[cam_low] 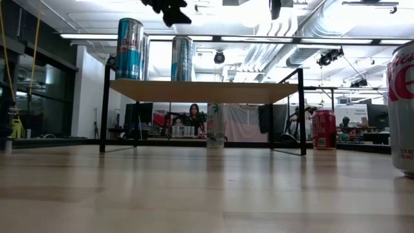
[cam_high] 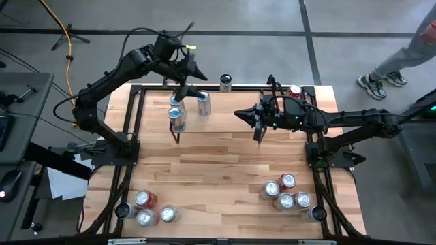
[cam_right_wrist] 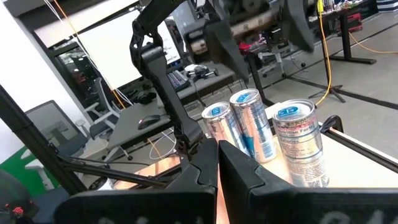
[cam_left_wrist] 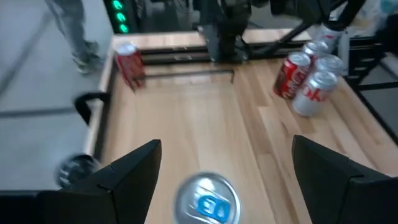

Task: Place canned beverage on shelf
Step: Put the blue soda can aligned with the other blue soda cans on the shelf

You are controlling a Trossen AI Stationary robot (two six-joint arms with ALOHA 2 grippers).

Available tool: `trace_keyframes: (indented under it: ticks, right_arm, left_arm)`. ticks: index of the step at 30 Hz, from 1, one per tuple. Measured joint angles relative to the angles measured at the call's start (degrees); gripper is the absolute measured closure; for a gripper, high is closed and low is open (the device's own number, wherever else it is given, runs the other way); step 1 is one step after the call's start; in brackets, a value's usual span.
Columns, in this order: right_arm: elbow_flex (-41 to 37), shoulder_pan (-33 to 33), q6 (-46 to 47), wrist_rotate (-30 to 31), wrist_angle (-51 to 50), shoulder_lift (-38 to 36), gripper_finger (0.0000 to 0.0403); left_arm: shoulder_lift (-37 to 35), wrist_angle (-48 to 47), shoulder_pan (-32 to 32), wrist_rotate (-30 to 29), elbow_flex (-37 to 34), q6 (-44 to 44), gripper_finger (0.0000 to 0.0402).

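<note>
The shelf stands at the far end of the counter, and I take it as the landmark for everything else. Three tall blue-and-silver cans stand upright on its plank toward the left arm's end: one right under the left gripper, a second just beside it, and a third slightly further along the plank. The left gripper hangs directly above the nearest can with its jaws spread wide and clear of it; the left wrist view looks at a slant past both fingers onto the can's lid, with nothing between the pads, so the can stands released on the shelf, in my judgement just set down there to join the row. The right gripper waits over the shelf's right part, jaws clenched on nothing, turned toward the row, probably kept back to leave the left arm room. A tall pale can and a red can stand on the counter behind the shelf. Well away from the shelf, at the near edge of the counter, two clusters of cans remain, so more placing seems due
</note>
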Motion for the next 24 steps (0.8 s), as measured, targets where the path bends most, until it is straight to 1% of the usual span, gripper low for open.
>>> trace_keyframes:
  ticks: [5,10,13,24]
  right_arm:
    - [0.0,0.0,0.7,-0.1,0.0,0.0,0.0402]
    - [0.0,0.0,1.5,-0.2,0.0,0.0,0.0402]
    - [0.0,0.0,1.5,-0.2,0.0,0.0,0.0402]
    - [0.0,0.0,1.5,-0.2,-0.2,0.0,0.0402]
  left_arm:
    - [-0.1,1.1,0.0,-1.8,-6.2,0.5,0.0107]
    - [-0.1,3.2,-0.2,-7.3,-7.8,1.5,0.0108]
    - [-0.1,4.2,-0.2,-7.4,-7.8,2.2,0.0108]
    - [0.2,1.2,-1.1,-7.5,-7.9,7.7,0.0108]
